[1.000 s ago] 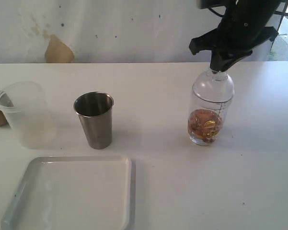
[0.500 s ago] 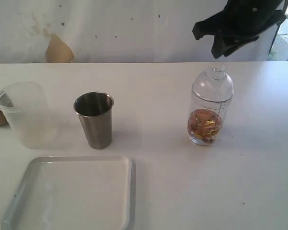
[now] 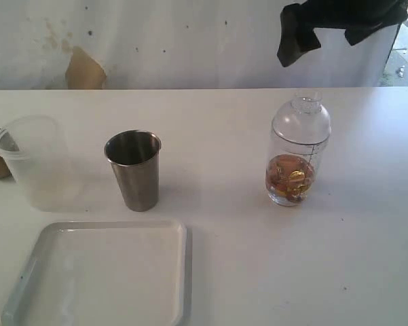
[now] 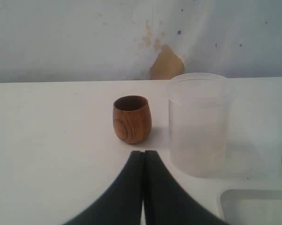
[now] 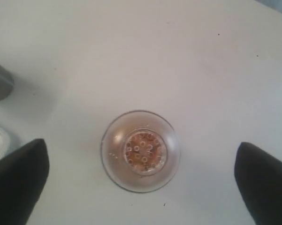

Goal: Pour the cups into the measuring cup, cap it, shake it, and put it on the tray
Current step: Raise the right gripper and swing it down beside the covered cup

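the measuring cup (image 3: 299, 153) stands upright on the white desk (image 3: 231, 258) with its clear dome cap (image 3: 301, 121) on; amber-brown contents with golden bits lie in its bottom part; the right claw (image 5: 141, 152) hangs straight above the measuring cup, clear of the cap, spread wide with nothing in it; the steel tumbler (image 3: 134, 170) stands upright well to the left of the measuring cup in the exterior view, and the frosted plastic cup (image 3: 35, 161) farther left; the wooden cup (image 4: 132, 119) stands just beyond that, farthest from the measuring cup; the white tray (image 3: 102, 278) lies left of the measuring cup and nearer the camera, apart from it; the left claw (image 4: 143, 161) has its fingers pressed together, gripping nothing, raised well back from the wooden cup
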Motion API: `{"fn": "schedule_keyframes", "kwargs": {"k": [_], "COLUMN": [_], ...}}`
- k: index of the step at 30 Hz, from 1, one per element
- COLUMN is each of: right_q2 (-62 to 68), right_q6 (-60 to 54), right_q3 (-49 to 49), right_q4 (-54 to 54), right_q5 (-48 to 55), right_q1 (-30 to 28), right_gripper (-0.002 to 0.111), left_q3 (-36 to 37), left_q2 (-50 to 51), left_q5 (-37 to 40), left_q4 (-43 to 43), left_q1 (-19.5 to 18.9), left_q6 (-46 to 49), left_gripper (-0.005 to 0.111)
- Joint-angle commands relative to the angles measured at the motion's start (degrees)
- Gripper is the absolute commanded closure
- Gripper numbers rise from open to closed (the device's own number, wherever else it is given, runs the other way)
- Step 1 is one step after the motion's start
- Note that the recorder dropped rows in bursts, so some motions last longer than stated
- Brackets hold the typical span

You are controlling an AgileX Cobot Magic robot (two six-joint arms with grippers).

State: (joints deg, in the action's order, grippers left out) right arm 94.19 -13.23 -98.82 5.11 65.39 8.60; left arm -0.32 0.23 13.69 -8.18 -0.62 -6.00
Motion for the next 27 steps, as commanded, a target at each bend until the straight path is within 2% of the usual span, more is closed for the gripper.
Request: {"fn": "schedule_keyframes", "kwargs": {"k": [1,3,7,11,14,20,27], "right_q2": [-2.51,-5.11,-12.13,-18.90,-22.09,-25.03,-24.77], "right_q6": [-2.65,-5.25,-7.39,-8.37,-11.69,-15.52,-15.05], "right_q3": [0.71,3.15,13.56,29.77,41.08,55.55,66.00], "right_q4": [6.74,9.83,15.15,16.05,16.05,20.64,20.64], "right_q5": [0.16,-4.41,-21.63,-38.55,-46.30,-60.12,-73.73], "right_q1": [-0.05,-0.05,-0.05,0.06,0.06,0.06,6.66], "right_gripper": [0.003,0.003,0.003,0.003,0.003,0.003,0.003], "left_q3": [0.32,0.32,0.32,0.32,0.32,0.32,0.32], "left_q2": [-0.23,-0.23,-0.23,-0.23,-0.23,-0.23,-0.23], "left_q5": [-0.09,-0.09,-0.09,-0.09,-0.09,-0.09,-0.09], "left_q4": [-0.20,-0.20,-0.20,-0.20,-0.20,-0.20,-0.20], "left_q1": [-0.25,-0.25,-0.25,-0.25,-0.25,-0.25,-0.25], "left_q6": [-0.08,-0.08,-0.08,-0.08,-0.08,-0.08,-0.08], "left_gripper": [0.107,0.107,0.107,0.107,0.107,0.107,0.107]}}
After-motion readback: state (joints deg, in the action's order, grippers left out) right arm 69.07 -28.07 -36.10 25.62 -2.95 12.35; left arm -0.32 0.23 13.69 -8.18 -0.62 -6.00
